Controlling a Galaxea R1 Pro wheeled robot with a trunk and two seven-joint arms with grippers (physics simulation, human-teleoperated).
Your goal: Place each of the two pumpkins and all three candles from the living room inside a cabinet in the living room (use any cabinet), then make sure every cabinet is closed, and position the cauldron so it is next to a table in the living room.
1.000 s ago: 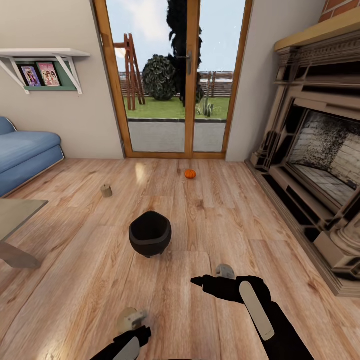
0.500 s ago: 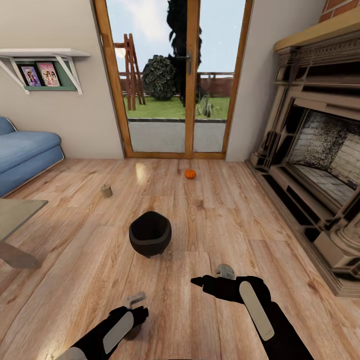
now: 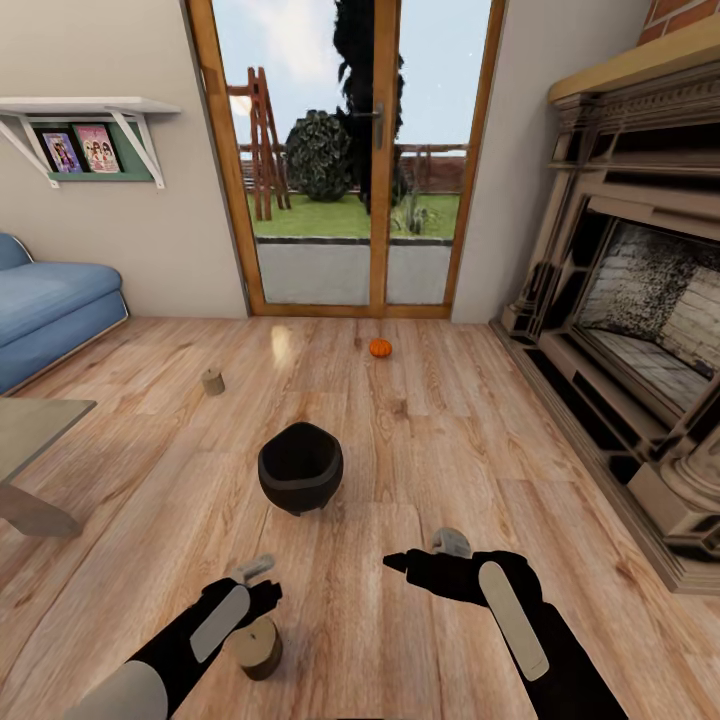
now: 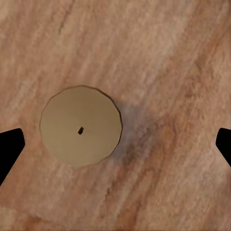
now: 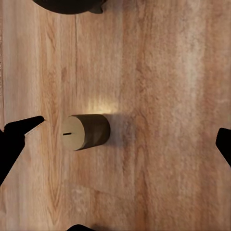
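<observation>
Left gripper at lower left of head view, jaws spread wide, nothing held. Candle stands on the floor just below it; in the left wrist view that candle sits nearer one fingertip. Right gripper lower centre, also wide open and empty. Cauldron mid-frame. Second candle left of centre, pumpkin above centre near the door. Table corner at left edge.
</observation>
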